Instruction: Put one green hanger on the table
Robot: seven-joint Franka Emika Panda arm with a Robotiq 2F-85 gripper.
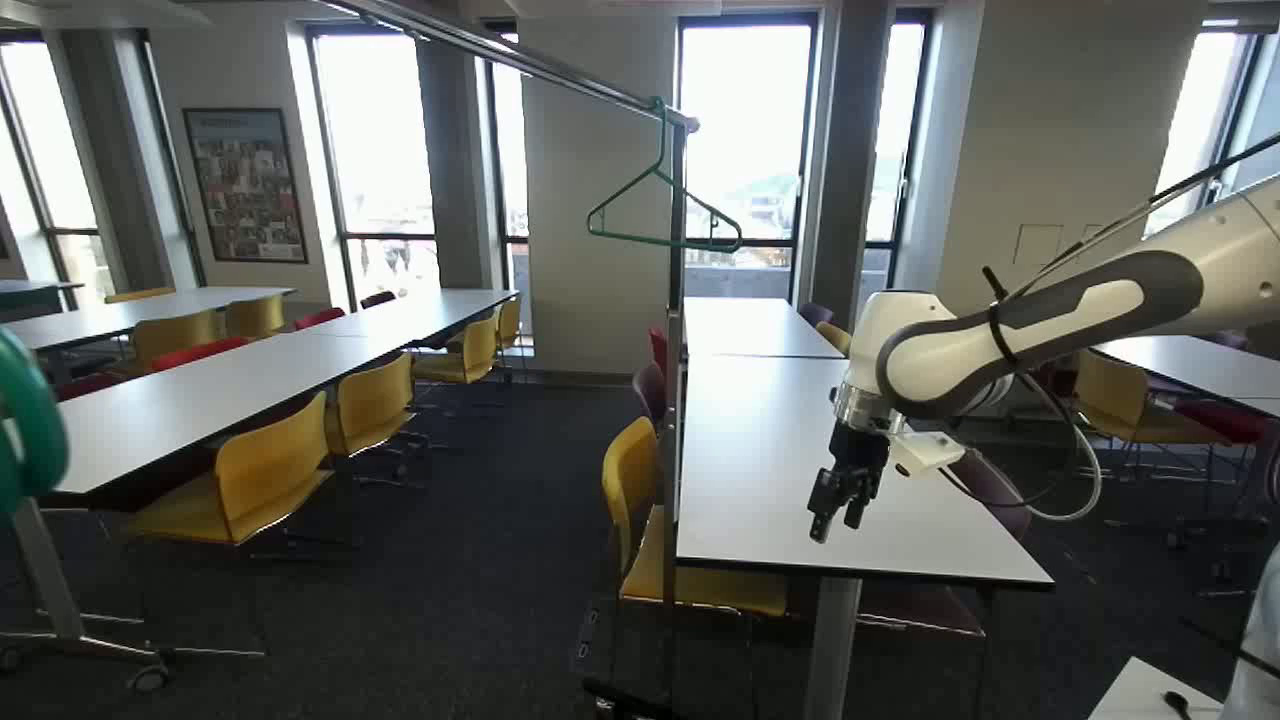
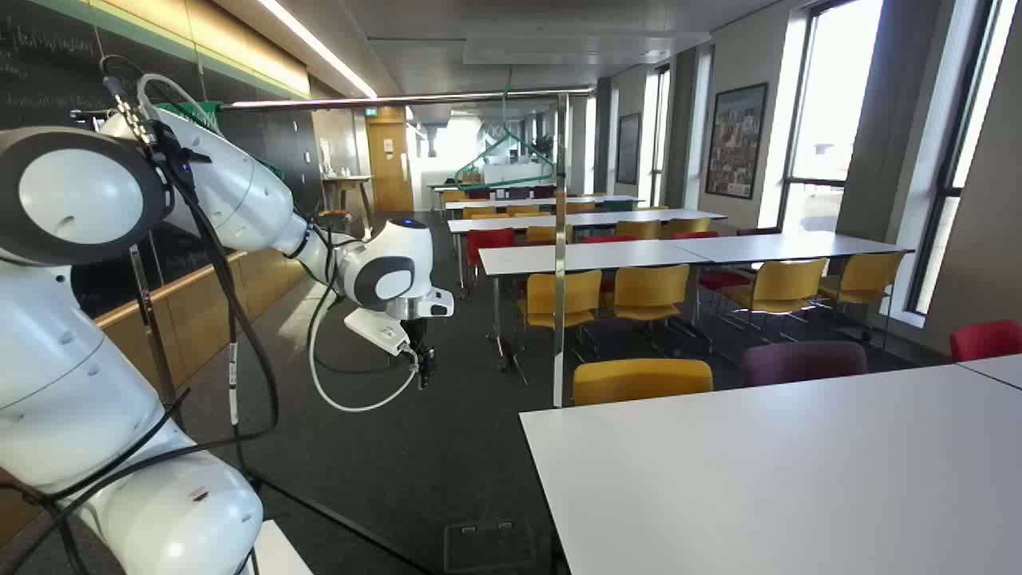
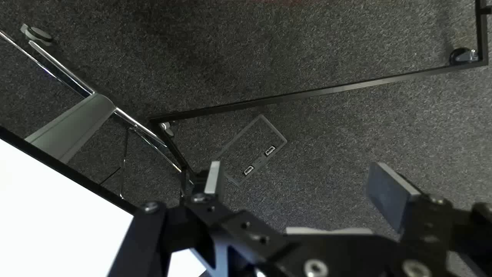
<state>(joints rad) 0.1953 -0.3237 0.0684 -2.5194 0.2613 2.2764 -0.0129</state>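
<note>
A green hanger [image 1: 650,240] hangs by its hook from a metal rail, near the end by an upright post; it also shows in an exterior view [image 2: 506,136]. The white table [image 1: 750,480] shows in an exterior view [image 2: 758,479] and at lower left in the wrist view [image 3: 57,215]. My gripper [image 1: 838,520] points down, well below the hanger and apart from it. In an exterior view my gripper [image 2: 425,377] is over the floor beside the table. In the wrist view its fingers [image 3: 301,188] are wide apart with only carpet between them. The hanger is out of the wrist view.
The rail [image 1: 540,70] is held by a thin post [image 2: 560,319] near the table; its base bar [image 3: 307,94] lies on the carpet. Green items [image 2: 209,112] on the rail are partly behind the arm. A blurred green thing [image 1: 30,430] is near the camera. A yellow chair [image 1: 632,480] stands by the post.
</note>
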